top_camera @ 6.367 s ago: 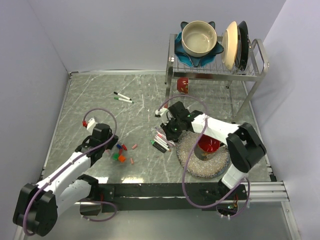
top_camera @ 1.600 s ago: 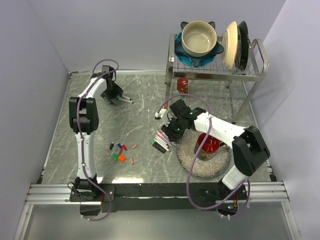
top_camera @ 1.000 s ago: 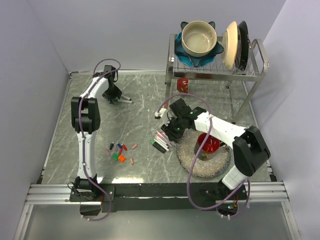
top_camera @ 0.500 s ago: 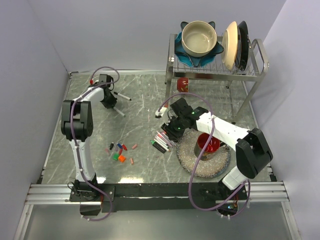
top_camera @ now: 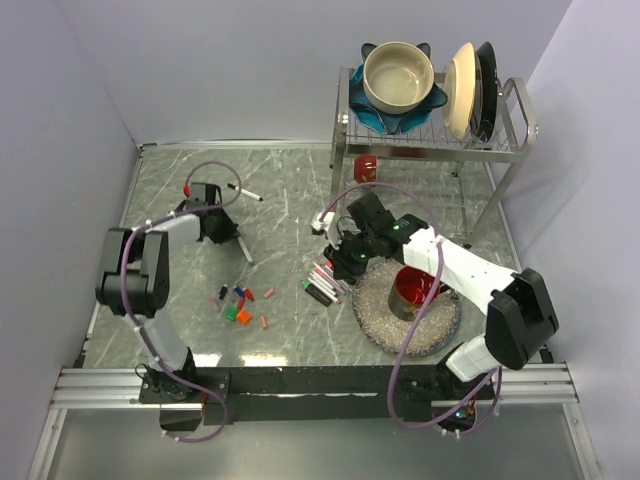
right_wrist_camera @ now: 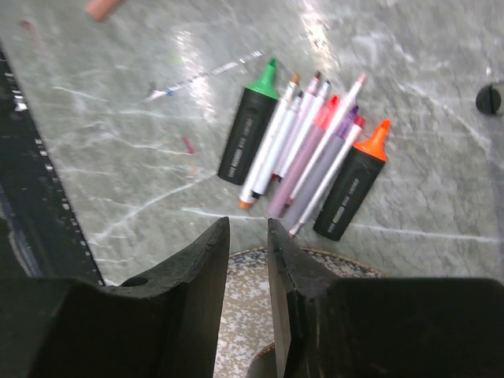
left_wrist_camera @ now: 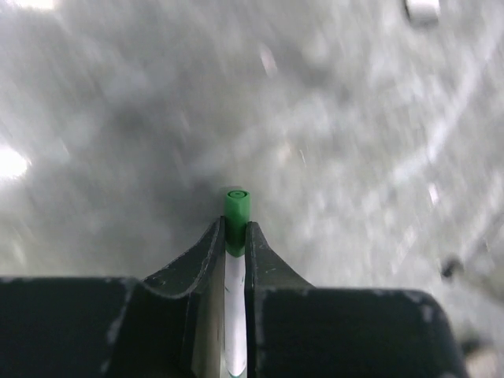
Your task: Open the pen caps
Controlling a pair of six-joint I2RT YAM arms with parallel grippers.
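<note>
Over the marble table (top_camera: pixel 290 190), the left gripper (left_wrist_camera: pixel 234 230) is pinching a green-capped pen (left_wrist_camera: pixel 236 206) beyond the loose pen caps (top_camera: pixel 238 303); the right gripper (right_wrist_camera: pixel 246 226) is gaping narrowly.

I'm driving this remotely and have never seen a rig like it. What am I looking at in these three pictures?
Two robot arms stand at a marble table. The overhead picture looks down from behind them; the other two come from a camera on each wrist. The left gripper is shut on a white pen, its green cap on. The right gripper, empty, hangs over a bunch of uncapped markers. Near the left arm lie loose caps; another pen lies farther back.
</note>
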